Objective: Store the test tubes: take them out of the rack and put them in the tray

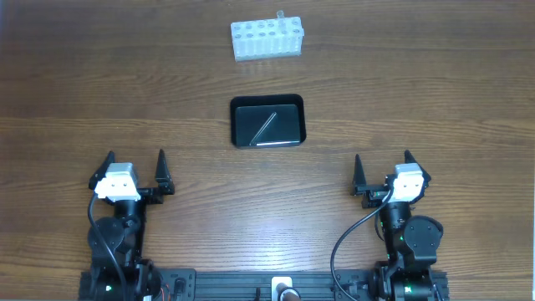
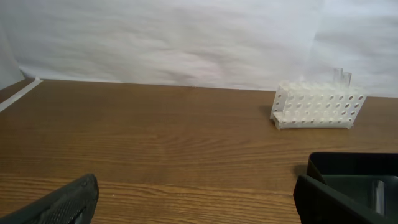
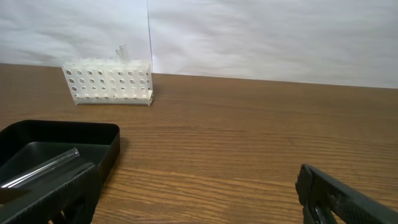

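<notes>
Top view: left tool [image 1: 135,155], right tool [image 1: 383,156] wide; tray [image 1: 289,115] holds tube [image 1: 267,127], rack [image 1: 266,42] perhaps another.

Brown wood-grain table [image 1: 435,84], white backdrop [image 2: 155,37] along its far edge (faintly wrinkled)

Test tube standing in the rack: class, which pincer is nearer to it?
Right. The right pincer is short of the test tube, well to its right; the left pincer is farther off, well to its left.
</notes>
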You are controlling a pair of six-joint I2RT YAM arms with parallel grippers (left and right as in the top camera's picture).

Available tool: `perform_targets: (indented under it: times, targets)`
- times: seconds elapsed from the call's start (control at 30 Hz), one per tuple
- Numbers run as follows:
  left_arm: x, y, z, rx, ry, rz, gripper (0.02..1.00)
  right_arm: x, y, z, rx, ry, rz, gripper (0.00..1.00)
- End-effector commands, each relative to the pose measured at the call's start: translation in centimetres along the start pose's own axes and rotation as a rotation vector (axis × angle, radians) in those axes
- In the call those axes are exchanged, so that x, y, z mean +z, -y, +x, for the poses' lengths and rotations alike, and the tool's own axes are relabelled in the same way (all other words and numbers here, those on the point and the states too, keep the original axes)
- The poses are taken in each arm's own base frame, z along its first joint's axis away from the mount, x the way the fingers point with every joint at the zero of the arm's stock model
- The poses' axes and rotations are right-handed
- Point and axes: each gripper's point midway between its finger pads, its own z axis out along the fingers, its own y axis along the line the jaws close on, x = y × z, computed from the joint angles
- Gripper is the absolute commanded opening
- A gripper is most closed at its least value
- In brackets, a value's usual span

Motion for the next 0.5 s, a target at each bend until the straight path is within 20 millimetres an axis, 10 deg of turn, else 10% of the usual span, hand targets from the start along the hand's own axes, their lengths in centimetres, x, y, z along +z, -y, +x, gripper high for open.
perform_targets:
  times: [0.03, 0.5]
  targets:
    - [0.0, 0.0, 0.1, 0.014, 0.001, 0.004, 0.998, 0.0, -0.1, 0.2, 0.003, 0.001, -0.009, 0.991]
    - [0.0, 0.0, 0.1, 0.014, 0.001, 0.004, 0.996, -2.4, 1.0, -3.1, 0.084, -0.073, 0.06, 0.991]
